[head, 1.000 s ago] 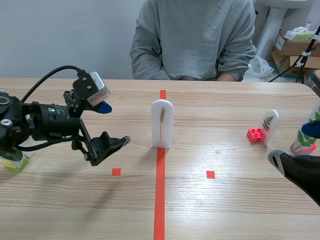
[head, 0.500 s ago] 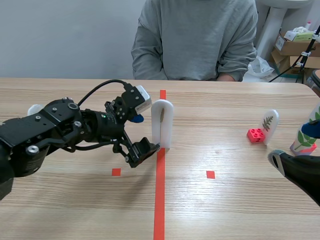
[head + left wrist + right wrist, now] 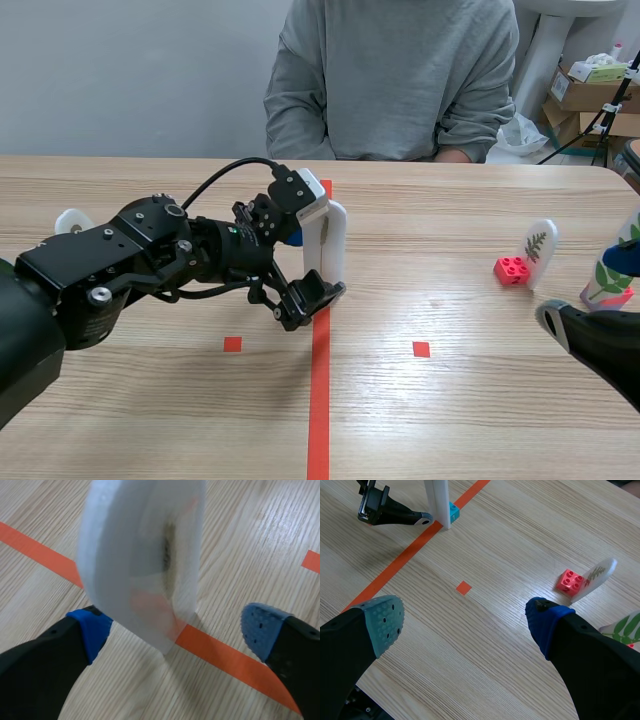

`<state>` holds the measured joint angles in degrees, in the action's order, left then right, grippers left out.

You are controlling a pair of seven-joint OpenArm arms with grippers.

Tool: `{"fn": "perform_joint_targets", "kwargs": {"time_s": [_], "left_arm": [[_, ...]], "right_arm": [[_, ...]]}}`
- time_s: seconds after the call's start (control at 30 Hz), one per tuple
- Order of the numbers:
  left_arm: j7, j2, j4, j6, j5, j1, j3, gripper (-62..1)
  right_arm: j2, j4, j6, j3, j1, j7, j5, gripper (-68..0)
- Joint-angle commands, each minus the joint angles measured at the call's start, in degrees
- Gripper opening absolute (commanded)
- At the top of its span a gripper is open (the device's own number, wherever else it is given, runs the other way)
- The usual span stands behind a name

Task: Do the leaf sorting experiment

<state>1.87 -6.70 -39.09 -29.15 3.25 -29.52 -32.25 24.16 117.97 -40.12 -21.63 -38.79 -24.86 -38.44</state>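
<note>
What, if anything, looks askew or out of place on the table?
The small leaf card by the red brick seems to lean, unlike the upright middle card between the left gripper's open fingers.

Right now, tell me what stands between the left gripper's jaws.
The white leaf card, upright on the orange tape line. The left wrist view shows the left gripper with its jaws open on either side of it.
</note>
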Motion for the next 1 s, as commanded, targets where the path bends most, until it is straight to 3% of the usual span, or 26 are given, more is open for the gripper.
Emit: {"fn": "perform_joint_targets", "kwargs": {"time_s": [0.0,0.73,0.97], "left_arm": [[-0.72,0.28,-1.09,0.04,-0.39,-0.83,0.07,-13.7],[-0.98,0.5,-1.09,0.04,-0.46,-0.81,0.07,-51.7],[-0.81,1.11,-1.64,0.0,-1.81,-0.79,0.15,-53.9]], "right_arm": [[0.59,-0.02,0.0,0.33,-0.07,0.83,-0.61,-18.0],[0.59,-0.07,0.0,0.33,0.7,0.79,-0.59,-18.0],[0.59,-0.07,0.0,0.33,0.7,0.81,-0.57,-18.0]]}}
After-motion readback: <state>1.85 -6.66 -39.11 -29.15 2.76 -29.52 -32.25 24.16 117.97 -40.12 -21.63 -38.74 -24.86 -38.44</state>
